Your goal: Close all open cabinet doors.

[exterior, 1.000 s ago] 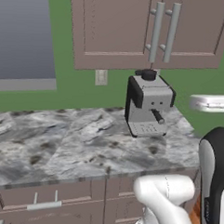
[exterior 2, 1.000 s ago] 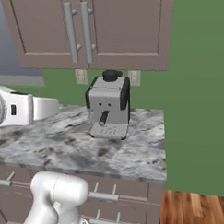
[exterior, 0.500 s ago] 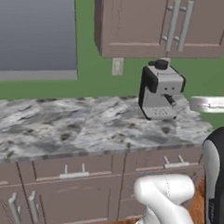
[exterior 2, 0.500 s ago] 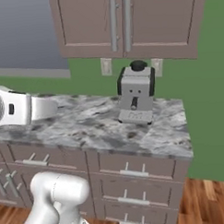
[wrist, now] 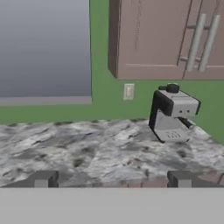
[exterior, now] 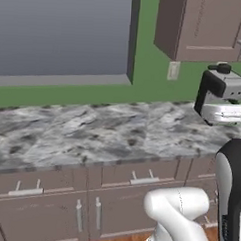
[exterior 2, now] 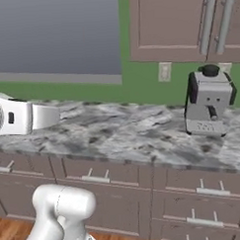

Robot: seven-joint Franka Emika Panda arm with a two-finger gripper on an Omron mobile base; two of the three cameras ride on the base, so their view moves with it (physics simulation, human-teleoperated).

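Observation:
Two upper cabinet doors (exterior 2: 167, 23) with long vertical silver handles (exterior 2: 207, 24) hang side by side above the counter and lie flush with their frame; the hand view has the same doors (wrist: 148, 39) at upper right, and the left base view has them (exterior: 207, 27) at the top right corner. Under the counter, two lower cabinet doors (exterior: 122, 220) with vertical handles also look shut. My gripper (wrist: 112, 181) is open, its two dark fingertips (wrist: 41, 179) wide apart with nothing between them, held well back from the counter's front edge.
A grey and black coffee machine (exterior 2: 209, 105) stands on the marble counter (exterior 2: 117, 134) below the upper cabinet. A large grey window (exterior 2: 54, 36) fills the wall at left. Drawer fronts (exterior 2: 102, 174) with short horizontal handles run under the counter. A wall outlet (wrist: 128, 92) sits beside the machine.
The whole picture has slid right in both base views, so the base has driven left along the counter. The window now fills more of the view; cabinet and coffee machine now sit at the right.

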